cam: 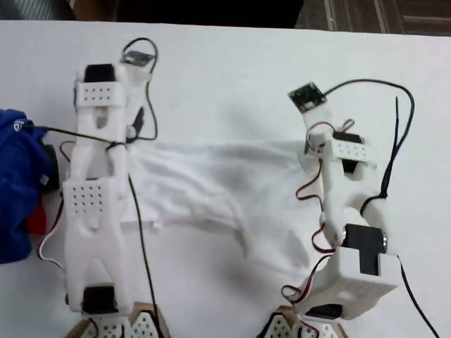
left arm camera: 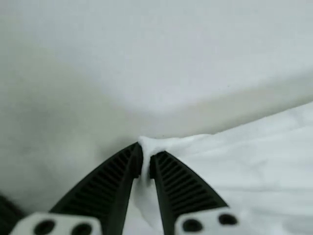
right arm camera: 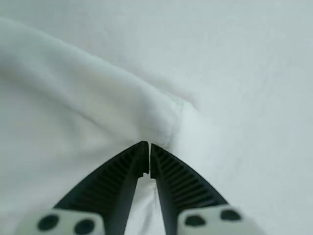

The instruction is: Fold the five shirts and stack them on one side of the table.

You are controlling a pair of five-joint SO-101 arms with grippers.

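Observation:
A white shirt (cam: 211, 190) lies stretched across the middle of the white table (cam: 225, 70), between the two arms. My left gripper (left arm camera: 145, 155) is shut on a corner of the white shirt (left arm camera: 234, 161), and a little tuft of cloth pokes out past its tips. My right gripper (right arm camera: 148, 149) is shut on the white shirt (right arm camera: 73, 122) at a seamed edge. In the high view the left arm (cam: 95, 176) holds the shirt's left end and the right arm (cam: 345, 190) its right end.
A crumpled blue garment (cam: 17, 183) lies at the table's left edge, beside the left arm, with something red (cam: 35, 220) under it. Black and red cables run along both arms. Bare table stretches behind the shirt.

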